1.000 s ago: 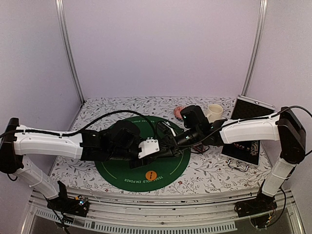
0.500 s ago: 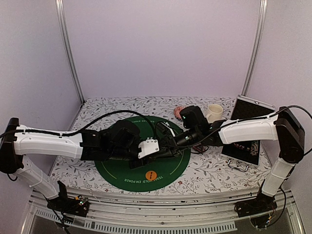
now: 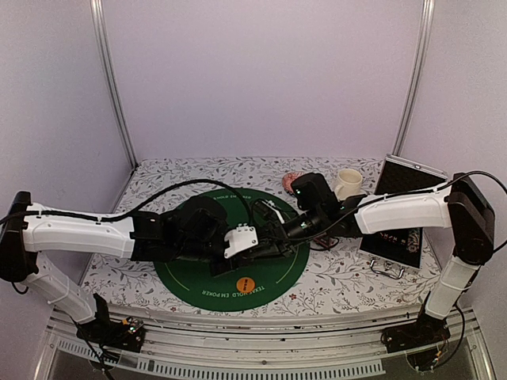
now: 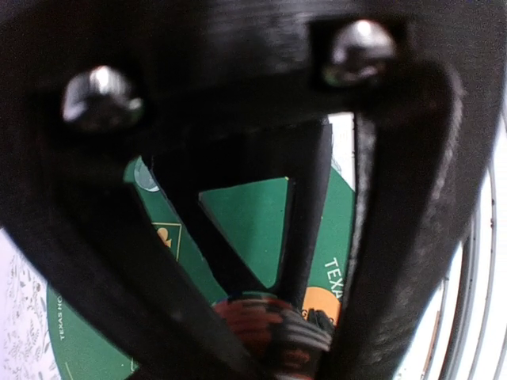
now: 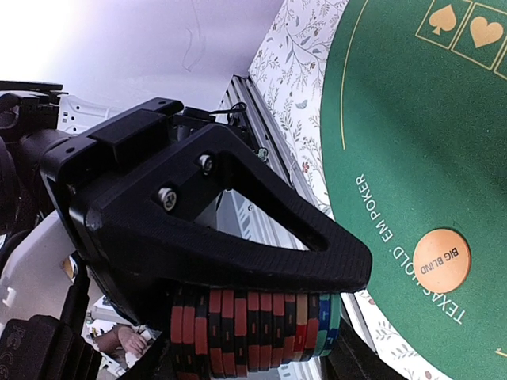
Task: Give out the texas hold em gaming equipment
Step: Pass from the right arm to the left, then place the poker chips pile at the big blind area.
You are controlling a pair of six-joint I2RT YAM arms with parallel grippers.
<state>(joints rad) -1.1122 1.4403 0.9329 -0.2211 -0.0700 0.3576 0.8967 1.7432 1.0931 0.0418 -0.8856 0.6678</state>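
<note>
A row of red-and-black striped poker chips (image 5: pixel 253 332), with a few blue and green ones at one end, hangs sideways above the green poker mat (image 3: pixel 190 277). My right gripper (image 5: pixel 253 360) is opening around the row. My left gripper (image 4: pixel 273 328) is shut across the same chip stack (image 4: pixel 261 324), and one of its black fingers (image 5: pixel 238 237) lies along the chips' edges. In the top view the two grippers meet over the mat's middle, left gripper (image 3: pixel 246 254) and right gripper (image 3: pixel 275 235), and they hide the chips. An orange big-blind button (image 3: pixel 245 283) lies on the mat's near edge.
A cream mug (image 3: pixel 348 182) and a pink-patterned bowl (image 3: pixel 291 180) stand at the back right of the floral tablecloth. An open black case (image 3: pixel 396 218) lies at the right. Both arms stretch low across the table.
My right gripper has edged slightly down. The left arm has hardly moved.
</note>
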